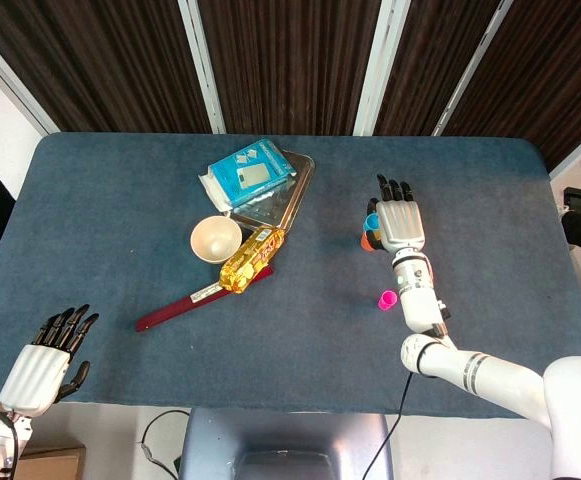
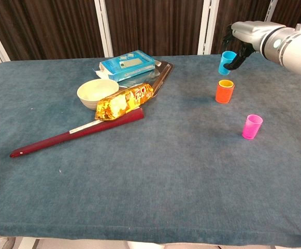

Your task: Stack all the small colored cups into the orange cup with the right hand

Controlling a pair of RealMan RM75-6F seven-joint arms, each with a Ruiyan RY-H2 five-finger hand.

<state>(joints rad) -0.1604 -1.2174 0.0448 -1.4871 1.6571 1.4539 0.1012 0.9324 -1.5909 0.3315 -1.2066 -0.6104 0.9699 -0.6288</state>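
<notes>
While the right hand [image 2: 237, 45] pinches the blue cup [image 2: 226, 62] at upper right, above the orange cup [image 2: 224, 91] | pink cup [image 2: 252, 126] waits lower right | left hand [image 1: 42, 362] idle, fingers apart | advice: centre, lower straight, then release.

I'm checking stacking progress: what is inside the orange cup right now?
A yellow rim shows inside the orange cup, apparently a yellow cup already nested. Anything deeper is hidden by its walls. The blue cup is above it, held by the right hand; the pink cup stands apart.
</notes>
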